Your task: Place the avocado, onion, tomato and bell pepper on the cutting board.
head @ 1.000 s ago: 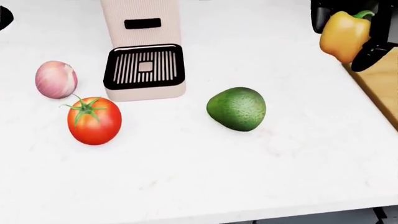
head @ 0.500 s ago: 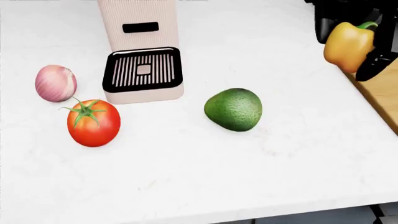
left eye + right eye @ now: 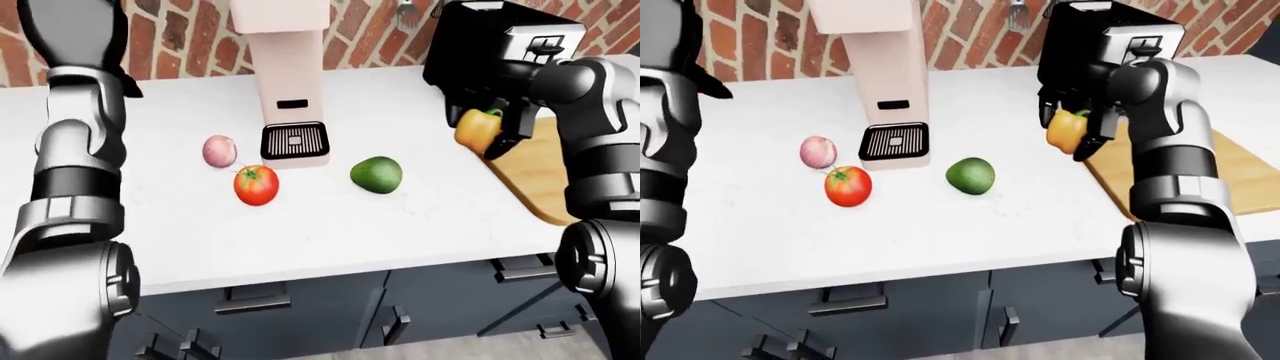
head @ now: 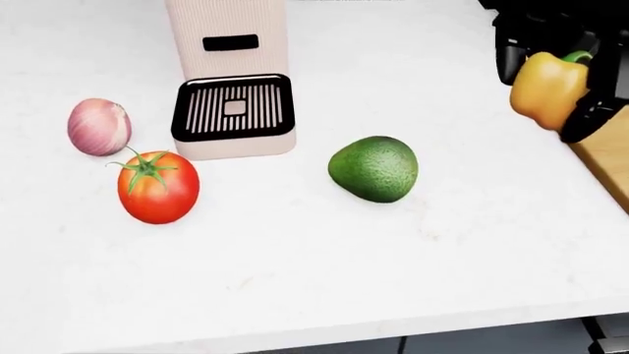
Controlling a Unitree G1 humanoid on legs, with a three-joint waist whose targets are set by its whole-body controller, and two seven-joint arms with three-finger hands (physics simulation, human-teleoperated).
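Over the cutting board (image 3: pixel 1200 169) edge, right fingers (image 4: pixel 590 114) clamp the bell pepper (image 4: pixel 546 88).

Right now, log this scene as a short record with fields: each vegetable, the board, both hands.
bell pepper: held above the counter by the right hand, fingers closed round it, beside the board edge
cutting board: bare where visible
avocado: on counter
tomato: on counter
onion: on counter, near tomato
left hand: raised near the back of the counter
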